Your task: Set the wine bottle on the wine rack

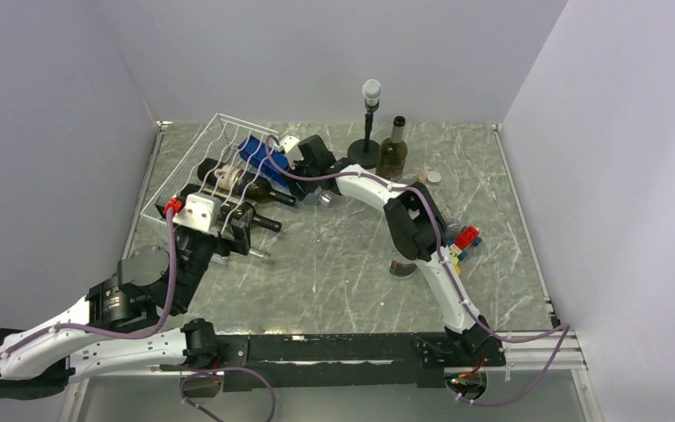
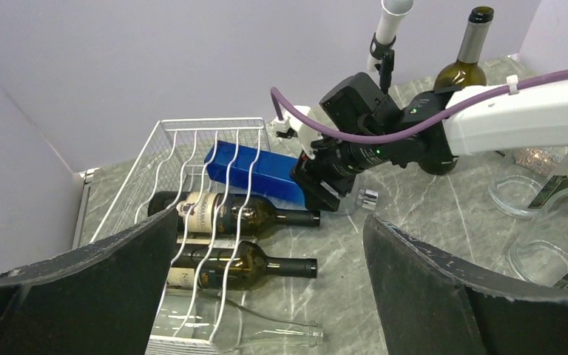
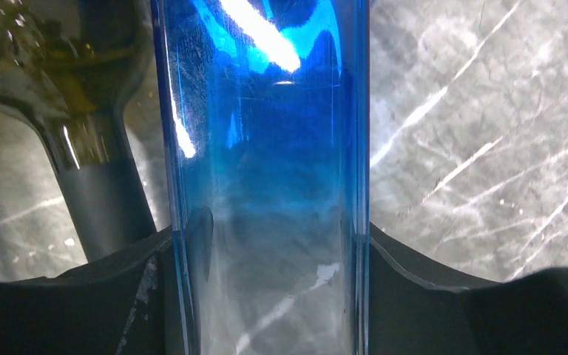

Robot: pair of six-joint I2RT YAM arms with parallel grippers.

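Right gripper (image 1: 294,156) is clamping tight around the blue wine bottle (image 2: 255,170), which is lying partly inside the wine rack (image 2: 207,122) at the table's (image 1: 360,264) ten o'clock, so placing is seemingly finishing, and the next move is calling for a gentle release, then withdrawing toward four o'clock.

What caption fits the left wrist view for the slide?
Right pincer grips the blue bottle at the wine rack, where two dark bottles lie on their sides.

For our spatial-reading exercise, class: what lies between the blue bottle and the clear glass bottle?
One dark wine bottle and a second dark bottle, side by side, shown in the left wrist view.
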